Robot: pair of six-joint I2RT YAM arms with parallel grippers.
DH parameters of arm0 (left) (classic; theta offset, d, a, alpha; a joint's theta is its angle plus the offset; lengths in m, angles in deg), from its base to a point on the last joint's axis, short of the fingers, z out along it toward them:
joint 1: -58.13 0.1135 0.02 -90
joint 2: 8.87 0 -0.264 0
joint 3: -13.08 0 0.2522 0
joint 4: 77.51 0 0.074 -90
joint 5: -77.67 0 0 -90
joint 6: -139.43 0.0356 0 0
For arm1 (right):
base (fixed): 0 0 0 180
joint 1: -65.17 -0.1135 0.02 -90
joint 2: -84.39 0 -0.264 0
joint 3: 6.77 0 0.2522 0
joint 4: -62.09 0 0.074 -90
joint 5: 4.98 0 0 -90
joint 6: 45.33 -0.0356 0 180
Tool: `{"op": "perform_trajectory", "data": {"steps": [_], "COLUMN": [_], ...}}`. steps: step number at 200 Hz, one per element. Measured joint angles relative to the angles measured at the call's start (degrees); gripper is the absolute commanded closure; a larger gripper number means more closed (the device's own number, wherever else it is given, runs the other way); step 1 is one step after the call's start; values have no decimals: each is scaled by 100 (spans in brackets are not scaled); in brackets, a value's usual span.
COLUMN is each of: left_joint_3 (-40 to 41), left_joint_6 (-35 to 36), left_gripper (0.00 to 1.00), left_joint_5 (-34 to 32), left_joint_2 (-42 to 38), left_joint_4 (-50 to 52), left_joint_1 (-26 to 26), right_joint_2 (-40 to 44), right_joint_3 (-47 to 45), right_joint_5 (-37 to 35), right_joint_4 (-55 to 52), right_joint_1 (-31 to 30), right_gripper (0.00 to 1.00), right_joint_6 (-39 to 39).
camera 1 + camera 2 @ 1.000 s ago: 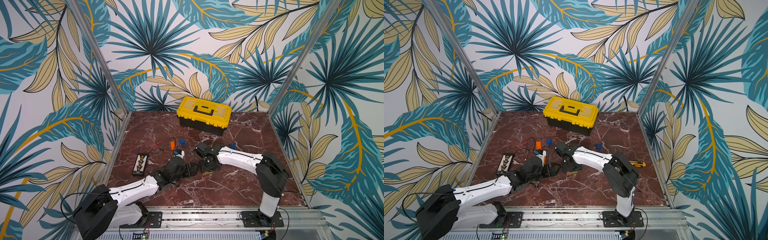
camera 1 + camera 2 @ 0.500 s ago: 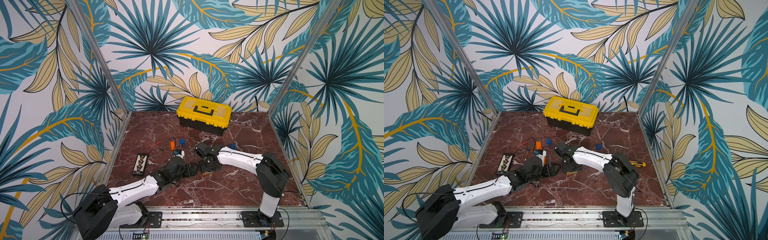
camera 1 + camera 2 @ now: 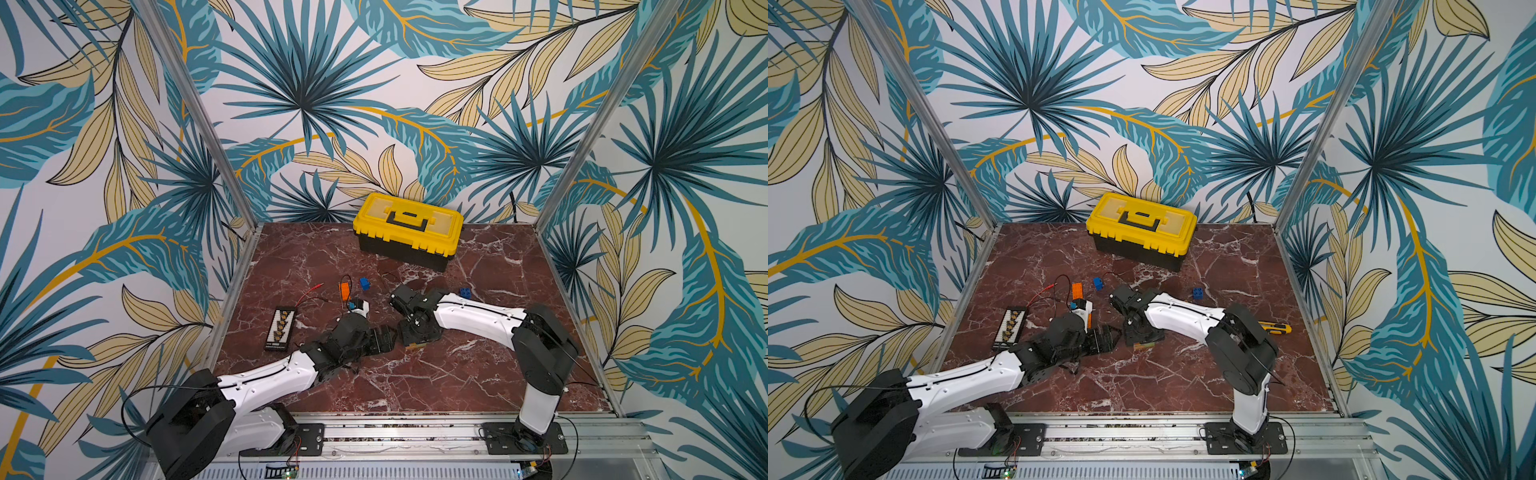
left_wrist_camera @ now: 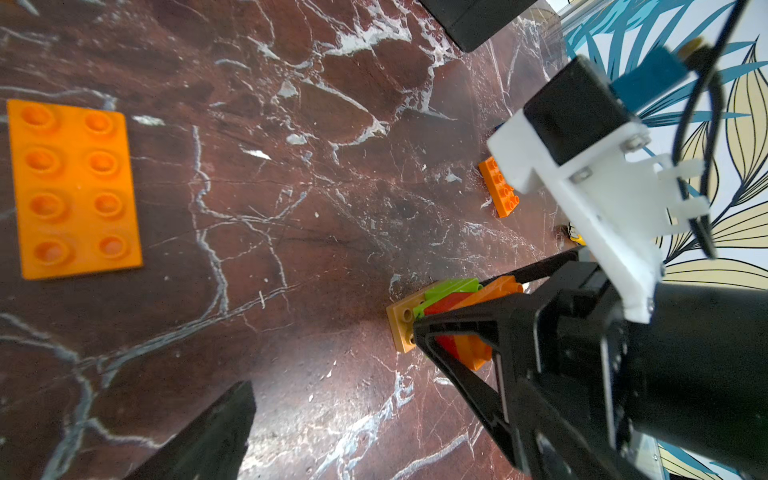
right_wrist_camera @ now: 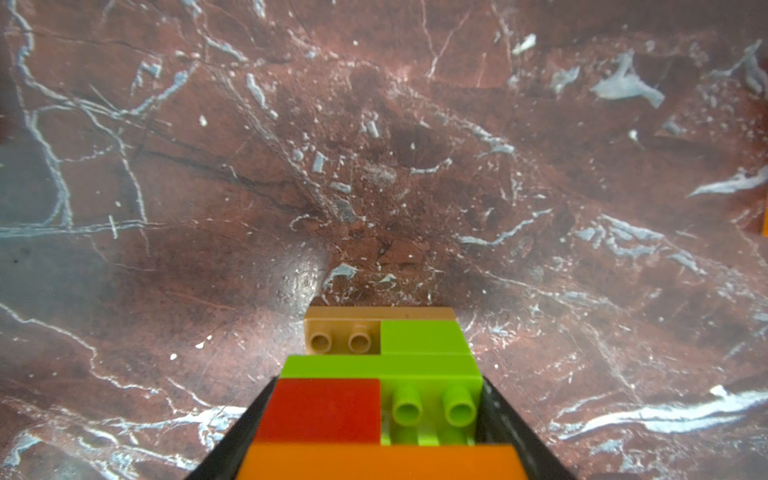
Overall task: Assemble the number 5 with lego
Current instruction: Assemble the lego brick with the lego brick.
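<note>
Marbled red desk: your right pincer pinches the lego stack near desk centre; your left pincer, spread wide and empty, sits just beside it at nine o'clock in a top view.

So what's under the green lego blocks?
A tan brick, the bottom of the stack in the right gripper. Two of its studs show; the green blocks cover its other half. Whatever lies below the tan brick is hidden.

Nothing has visibly shifted (lego stack included).
</note>
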State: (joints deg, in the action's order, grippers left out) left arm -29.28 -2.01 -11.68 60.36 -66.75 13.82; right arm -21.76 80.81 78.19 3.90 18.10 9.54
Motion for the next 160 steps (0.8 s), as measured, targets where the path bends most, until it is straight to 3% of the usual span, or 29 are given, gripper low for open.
{"op": "perform_trajectory", "data": {"steps": [160], "left_joint_3": [0], "left_joint_6": [0], "left_gripper": [0], "left_joint_5": [0], "left_joint_2": [0], "left_joint_4": [0], "left_joint_1": [0], "right_joint_2": [44], "right_joint_3": [-76], "right_joint_5": [-4], "right_joint_4": [90], "right_joint_1": [0], "right_gripper": [34], "right_joint_6": [2]}}
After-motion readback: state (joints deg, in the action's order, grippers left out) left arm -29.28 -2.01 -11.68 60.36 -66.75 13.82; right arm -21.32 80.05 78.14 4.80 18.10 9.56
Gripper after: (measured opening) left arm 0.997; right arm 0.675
